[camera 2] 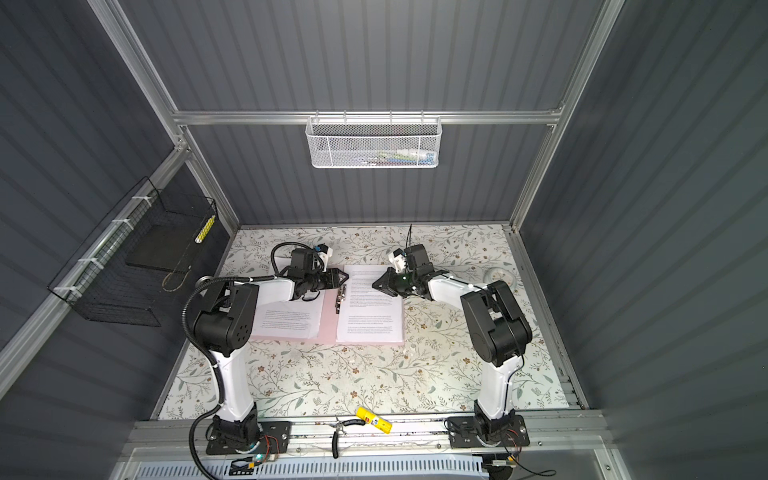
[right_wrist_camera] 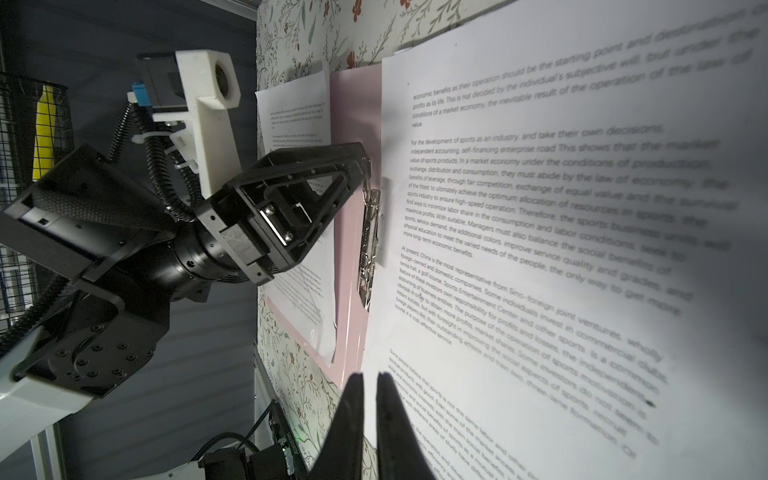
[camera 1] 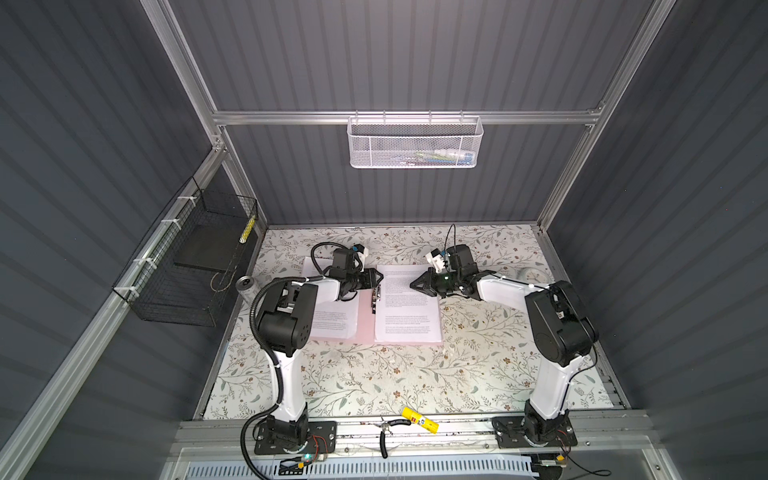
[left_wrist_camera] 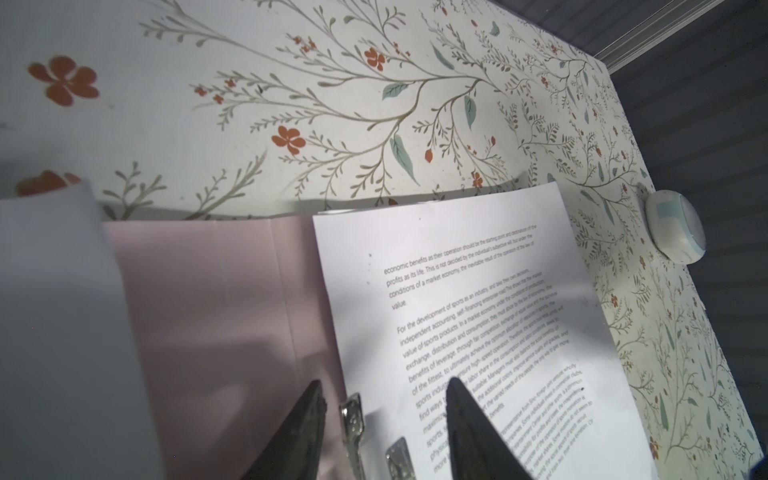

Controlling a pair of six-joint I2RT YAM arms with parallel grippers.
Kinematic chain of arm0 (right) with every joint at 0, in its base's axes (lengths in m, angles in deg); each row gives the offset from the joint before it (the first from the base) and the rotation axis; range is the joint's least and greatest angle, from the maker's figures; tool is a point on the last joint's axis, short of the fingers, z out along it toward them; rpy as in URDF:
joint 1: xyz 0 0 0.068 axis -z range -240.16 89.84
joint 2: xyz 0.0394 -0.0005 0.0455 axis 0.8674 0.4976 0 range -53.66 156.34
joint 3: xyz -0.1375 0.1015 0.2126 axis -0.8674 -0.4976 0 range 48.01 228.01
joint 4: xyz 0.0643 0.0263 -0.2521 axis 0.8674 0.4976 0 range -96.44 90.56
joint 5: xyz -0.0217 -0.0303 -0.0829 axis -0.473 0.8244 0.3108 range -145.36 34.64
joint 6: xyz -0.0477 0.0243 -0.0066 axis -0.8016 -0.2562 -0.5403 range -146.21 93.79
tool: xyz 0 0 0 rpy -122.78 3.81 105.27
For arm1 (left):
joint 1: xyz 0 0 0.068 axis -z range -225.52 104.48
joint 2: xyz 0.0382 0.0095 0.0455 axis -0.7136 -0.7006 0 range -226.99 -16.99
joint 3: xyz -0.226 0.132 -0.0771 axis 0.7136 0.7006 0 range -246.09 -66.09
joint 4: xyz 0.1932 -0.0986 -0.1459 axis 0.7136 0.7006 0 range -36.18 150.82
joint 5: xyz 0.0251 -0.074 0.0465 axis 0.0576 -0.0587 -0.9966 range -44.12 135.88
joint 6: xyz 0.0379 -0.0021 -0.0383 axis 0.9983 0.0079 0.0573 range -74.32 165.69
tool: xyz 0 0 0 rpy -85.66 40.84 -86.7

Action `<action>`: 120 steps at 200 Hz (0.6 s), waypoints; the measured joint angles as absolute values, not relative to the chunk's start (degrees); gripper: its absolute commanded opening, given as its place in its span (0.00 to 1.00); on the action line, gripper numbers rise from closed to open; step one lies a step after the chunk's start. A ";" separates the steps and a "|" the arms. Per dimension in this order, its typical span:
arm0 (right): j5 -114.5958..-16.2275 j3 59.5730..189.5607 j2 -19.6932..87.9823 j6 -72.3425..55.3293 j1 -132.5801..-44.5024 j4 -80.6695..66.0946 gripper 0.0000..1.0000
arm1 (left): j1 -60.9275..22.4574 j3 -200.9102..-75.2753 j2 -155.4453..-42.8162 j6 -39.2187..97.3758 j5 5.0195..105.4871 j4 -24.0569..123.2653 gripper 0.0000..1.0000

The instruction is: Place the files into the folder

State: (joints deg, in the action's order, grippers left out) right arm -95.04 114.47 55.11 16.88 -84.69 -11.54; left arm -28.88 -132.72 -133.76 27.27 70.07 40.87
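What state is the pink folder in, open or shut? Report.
Open: the folder lies spread flat, pink inside up, metal clip exposed at the spine, printed sheets on both halves.

Both top views look steeply down from high over the near edge and take in the whole surface point(camera 1: 374, 374), nearly alike. The left wrist view sits low and close over the folder point(left_wrist_camera: 208, 311), facing across the sheets point(left_wrist_camera: 457, 257). The right wrist view, equally close, looks across those sheets toward the left arm point(right_wrist_camera: 124, 249). Both wrist views share the clip point(left_wrist_camera: 352, 415).
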 measured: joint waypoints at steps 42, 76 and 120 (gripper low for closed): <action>-95.04 114.47 55.11 16.88 -84.69 -11.58 0.12 | -28.88 -132.77 -134.68 27.07 71.05 40.46 0.48; -95.04 114.47 55.11 16.88 -84.69 -11.61 0.12 | -28.88 -132.77 -134.68 26.75 72.41 40.00 0.46; -95.06 114.47 55.11 16.97 -84.69 -11.98 0.12 | -28.88 -132.77 -134.68 26.40 73.85 38.62 0.44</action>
